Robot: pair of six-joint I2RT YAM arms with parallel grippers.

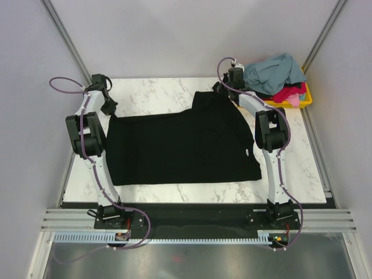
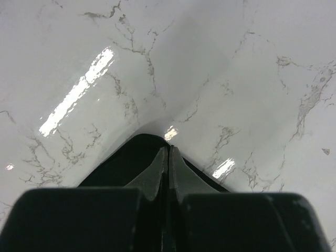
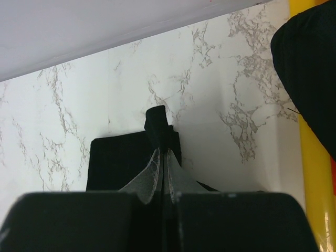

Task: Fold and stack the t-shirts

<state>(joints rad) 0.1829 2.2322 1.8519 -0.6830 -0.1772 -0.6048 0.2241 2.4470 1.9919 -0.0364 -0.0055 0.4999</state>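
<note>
T-shirt [image 1: 180, 145], black, lying spread on marble table [image 1: 151, 93], left gripper [image 2: 168, 152] pinching its far-left corner, right gripper [image 3: 164, 152] clamping a raised fold at its far edge.

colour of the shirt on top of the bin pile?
Grey-blue. The top shirt drapes over the yellow bin; the top external view shows it best.

table [image 1: 157, 93]: spread t-shirt [image 1: 180, 148] is lying flat across the middle | far-right corner: bin [image 1: 307, 100] is sitting, heap of t-shirts [image 1: 273, 72] lying in it | left gripper [image 1: 111, 111] is resting on the shirt's far-left corner | right gripper [image 1: 221, 88] is resting on its far edge, near the bin
</note>
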